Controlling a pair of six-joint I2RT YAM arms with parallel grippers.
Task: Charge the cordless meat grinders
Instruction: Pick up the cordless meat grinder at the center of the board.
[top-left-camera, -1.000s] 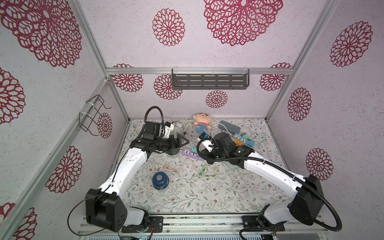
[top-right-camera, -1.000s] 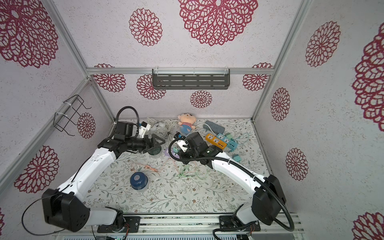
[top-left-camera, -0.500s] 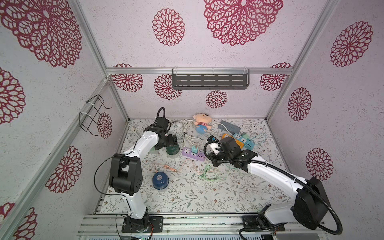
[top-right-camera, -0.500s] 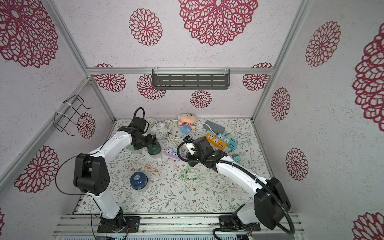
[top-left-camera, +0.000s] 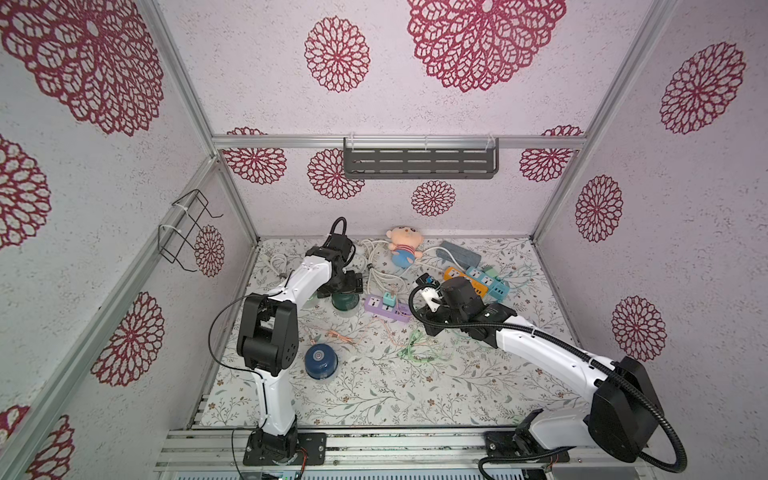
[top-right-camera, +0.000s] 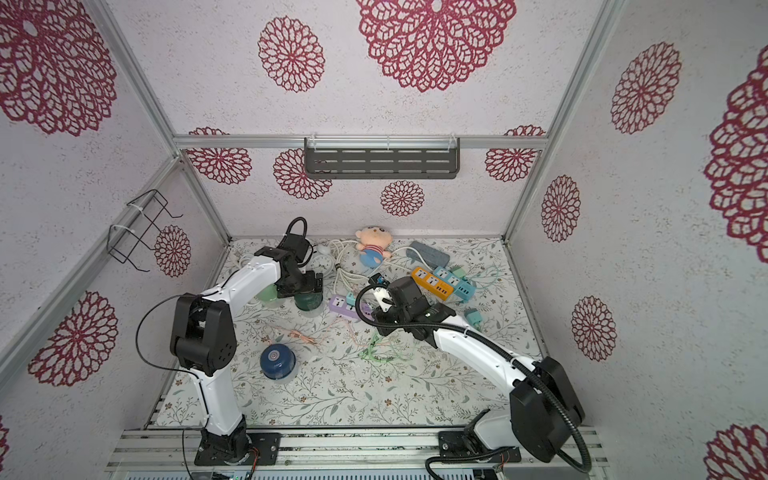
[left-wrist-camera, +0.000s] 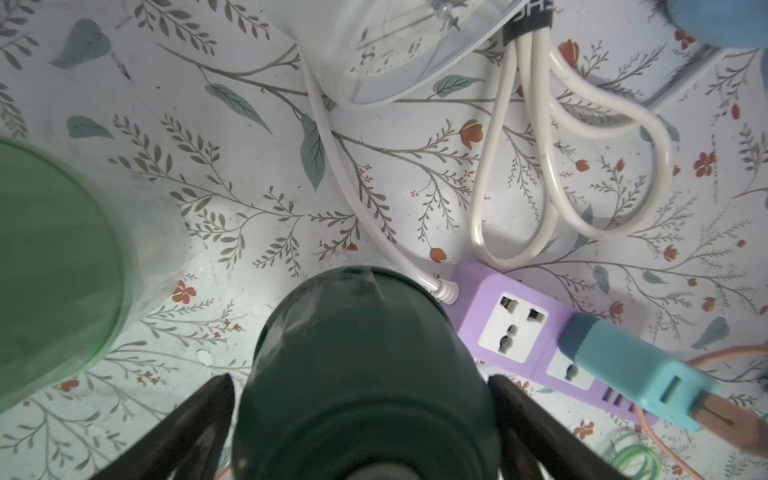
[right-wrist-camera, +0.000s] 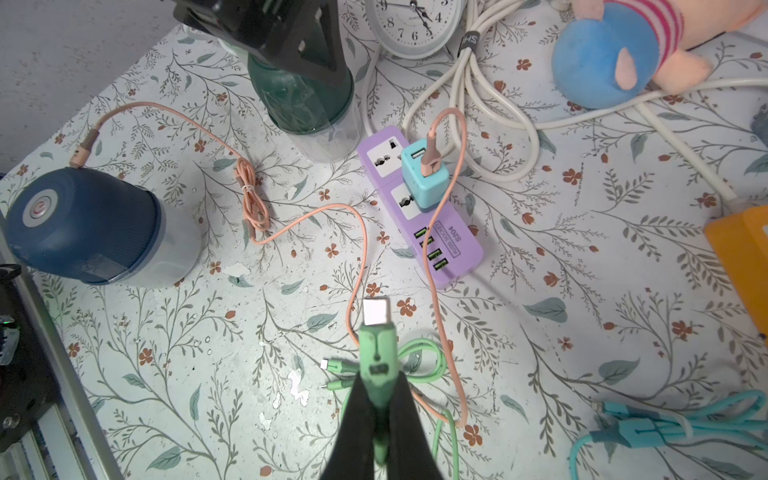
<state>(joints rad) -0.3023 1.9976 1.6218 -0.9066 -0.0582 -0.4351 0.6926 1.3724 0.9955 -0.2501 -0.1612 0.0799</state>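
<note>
the light green grinder (top-right-camera: 266, 293) stands on the flowered tabletop (top-left-camera: 374, 395) just to the left of the left tool (left-wrist-camera: 359, 380), partly hidden by the arm in a top view. the left tool is spread wide, with one jaw on either side of the dark green grinder (left-wrist-camera: 365, 374), which stands upright between them. whether the fingers (left-wrist-camera: 199, 415) touch its dome cannot be told. the navy blue grinder (top-left-camera: 321, 360) stands upright well behind this tool, nearer the robot's base, its silver button facing up.

just to the right of the left tool lies the purple power strip (right-wrist-camera: 463, 259), with a teal adapter (right-wrist-camera: 424, 174) plugged into it. a peach cable (right-wrist-camera: 357, 232) runs from the adapter across the tabletop to the upper rim of the navy blue grinder. whether its connector is seated there cannot be told.

the right tool (right-wrist-camera: 377, 390) is clenched on a green usb plug (right-wrist-camera: 376, 345). the plug's white metal tip points ahead toward the purple power strip and is apart from it. the rest of the green cable (top-left-camera: 415, 347) lies coiled on the tabletop beneath this tool.

far ahead of the right tool are a white alarm clock (right-wrist-camera: 415, 25), a bundled white cord (right-wrist-camera: 478, 104) and a plush doll (right-wrist-camera: 615, 45). to its right are an orange power strip (right-wrist-camera: 739, 257) and a tied teal cable (right-wrist-camera: 665, 428).
</note>
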